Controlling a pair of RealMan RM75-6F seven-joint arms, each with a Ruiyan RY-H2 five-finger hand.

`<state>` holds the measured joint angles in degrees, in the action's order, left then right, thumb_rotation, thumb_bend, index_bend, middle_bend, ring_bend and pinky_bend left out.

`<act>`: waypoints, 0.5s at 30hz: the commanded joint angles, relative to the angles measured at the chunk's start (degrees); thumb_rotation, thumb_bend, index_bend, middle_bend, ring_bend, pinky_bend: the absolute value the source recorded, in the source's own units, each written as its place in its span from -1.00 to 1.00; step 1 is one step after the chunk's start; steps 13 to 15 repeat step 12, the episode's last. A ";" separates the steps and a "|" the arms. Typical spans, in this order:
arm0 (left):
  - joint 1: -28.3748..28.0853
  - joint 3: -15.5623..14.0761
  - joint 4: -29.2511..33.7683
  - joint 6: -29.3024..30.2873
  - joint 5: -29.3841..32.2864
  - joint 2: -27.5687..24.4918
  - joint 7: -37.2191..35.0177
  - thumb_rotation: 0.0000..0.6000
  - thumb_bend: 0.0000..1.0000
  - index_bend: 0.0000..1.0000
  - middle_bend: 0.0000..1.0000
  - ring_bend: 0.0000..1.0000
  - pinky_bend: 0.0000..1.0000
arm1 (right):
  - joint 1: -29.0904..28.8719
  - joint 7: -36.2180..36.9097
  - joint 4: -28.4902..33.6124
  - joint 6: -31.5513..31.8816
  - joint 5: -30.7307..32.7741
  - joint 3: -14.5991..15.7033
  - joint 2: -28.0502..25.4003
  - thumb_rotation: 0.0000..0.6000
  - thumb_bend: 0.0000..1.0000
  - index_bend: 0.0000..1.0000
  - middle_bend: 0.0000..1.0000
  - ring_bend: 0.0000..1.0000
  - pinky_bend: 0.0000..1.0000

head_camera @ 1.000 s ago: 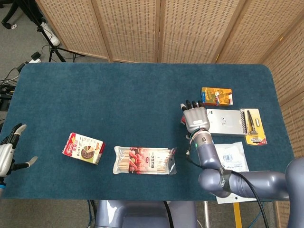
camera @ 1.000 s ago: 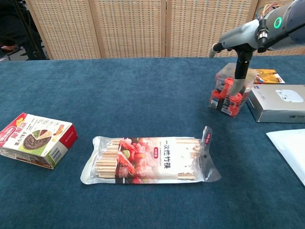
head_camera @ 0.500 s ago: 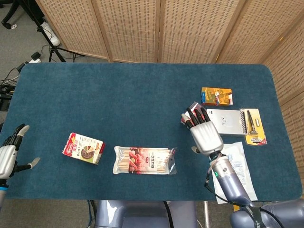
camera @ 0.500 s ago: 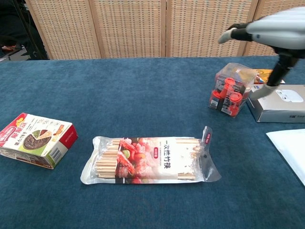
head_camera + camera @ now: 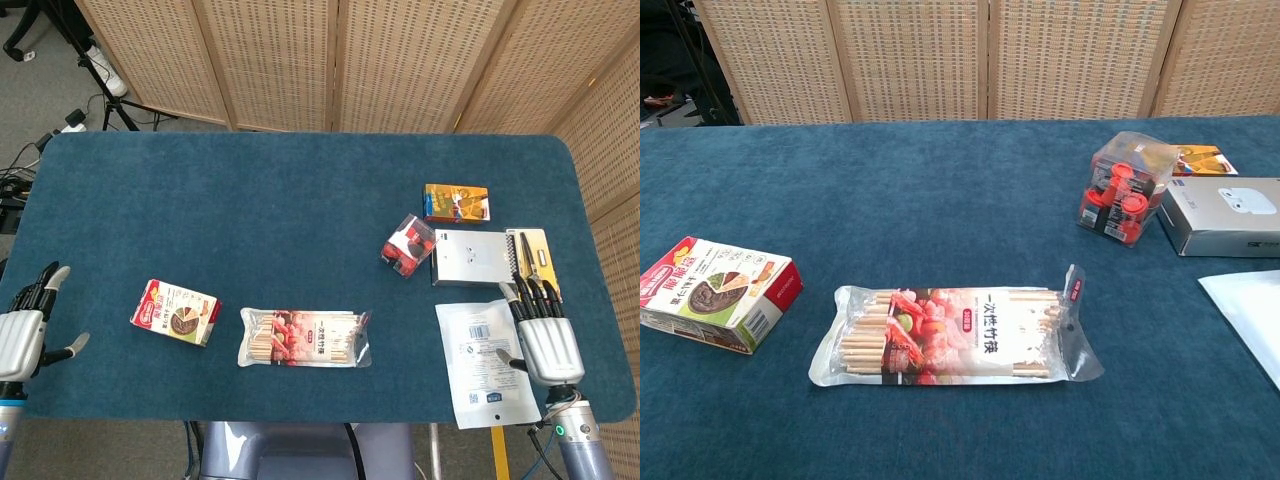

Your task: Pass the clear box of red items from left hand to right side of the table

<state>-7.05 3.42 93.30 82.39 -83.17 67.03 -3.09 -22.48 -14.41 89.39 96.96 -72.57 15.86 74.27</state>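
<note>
Clear box (image 5: 408, 244), label unreadable

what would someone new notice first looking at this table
Probably the clear plastic box of red items, standing free on the right of the blue table beside a silver box. Next, the long clear packet of wooden sticks at the front centre.
</note>
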 commanded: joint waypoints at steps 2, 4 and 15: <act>0.27 -0.25 0.54 0.85 -0.76 0.29 0.99 1.00 -0.58 -1.00 -1.00 -0.72 -0.69 | 2.60 3.32 -1.36 -0.42 -2.38 -1.82 -0.87 1.00 -1.00 -1.00 -1.00 -1.00 -1.00; 0.47 -0.34 0.85 1.27 -1.02 0.21 1.06 1.00 -0.58 -1.00 -1.00 -0.72 -0.69 | 3.30 3.70 -1.35 -0.28 -3.41 -2.63 -1.17 1.00 -1.00 -1.00 -1.00 -1.00 -1.00; 0.60 -0.87 1.17 0.93 -1.30 0.27 1.25 1.00 -0.58 -1.00 -1.00 -0.72 -0.69 | 5.11 3.36 -0.52 -3.32 -6.25 -4.93 -1.70 1.00 -1.00 -1.00 -1.00 -1.00 -1.00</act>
